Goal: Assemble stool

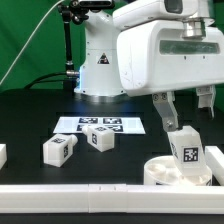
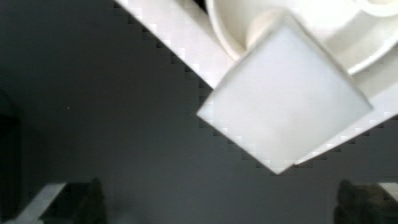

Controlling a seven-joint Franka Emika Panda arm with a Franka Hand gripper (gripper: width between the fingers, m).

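The round white seat [image 1: 160,173] lies on the black table at the exterior view's lower right. One chunky white leg [image 1: 186,150] with a square tag leans at a tilt on it. My gripper [image 1: 187,115] hangs just above this leg, open, with its fingers spread to either side and nothing between them. Two loose tagged legs, one [image 1: 59,150] and another [image 1: 99,138], lie on the table to the left. In the wrist view the leg [image 2: 285,100] shows as a white diamond beyond my open gripper [image 2: 217,205], with the seat's curved rim [image 2: 249,25] behind it.
The marker board [image 1: 100,124] lies flat behind the loose legs. A long white bar [image 1: 80,190] edges the table's front and also shows in the wrist view [image 2: 169,40]. Another white piece [image 1: 2,155] sits at the far left. The arm's white base [image 1: 100,65] stands at the back.
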